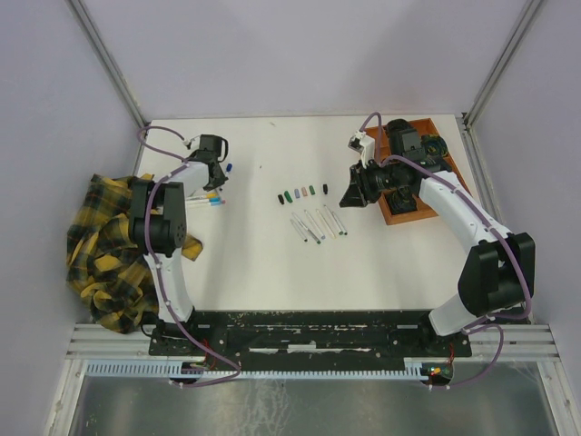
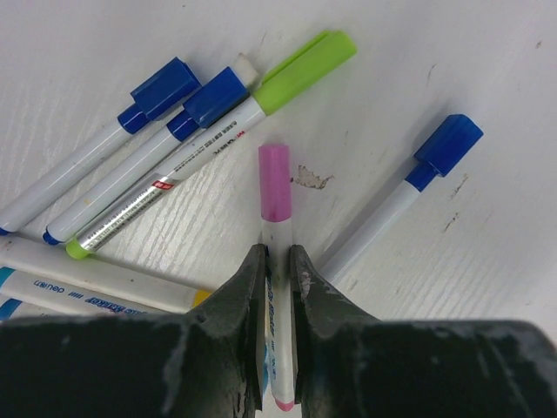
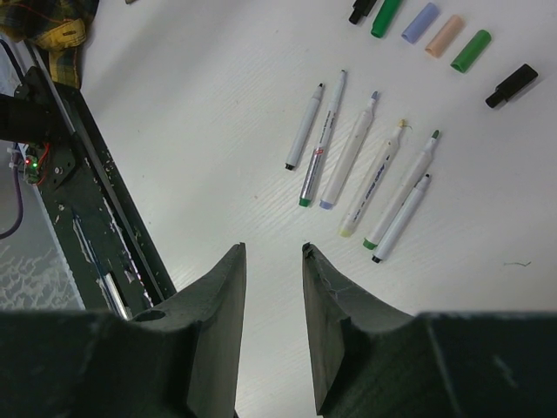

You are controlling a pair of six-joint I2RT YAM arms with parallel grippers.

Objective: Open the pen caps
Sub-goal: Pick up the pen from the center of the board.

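Table (image 1: 254, 263): six pens (image 3: 350, 150) in the middle are uncapped, loose caps (image 3: 446, 35) rowed beyond them. Pile (image 2: 174, 171) at the left has caps on, so roughly half left. Left gripper (image 2: 278, 257) clamped on one barrel (image 2: 278, 232), pink cap (image 2: 273, 183) on. Right gripper (image 3: 274, 252) parted, empty.

Bright, even overhead light, soft faint shadows; wrist views sharp, near claws slightly blurred.
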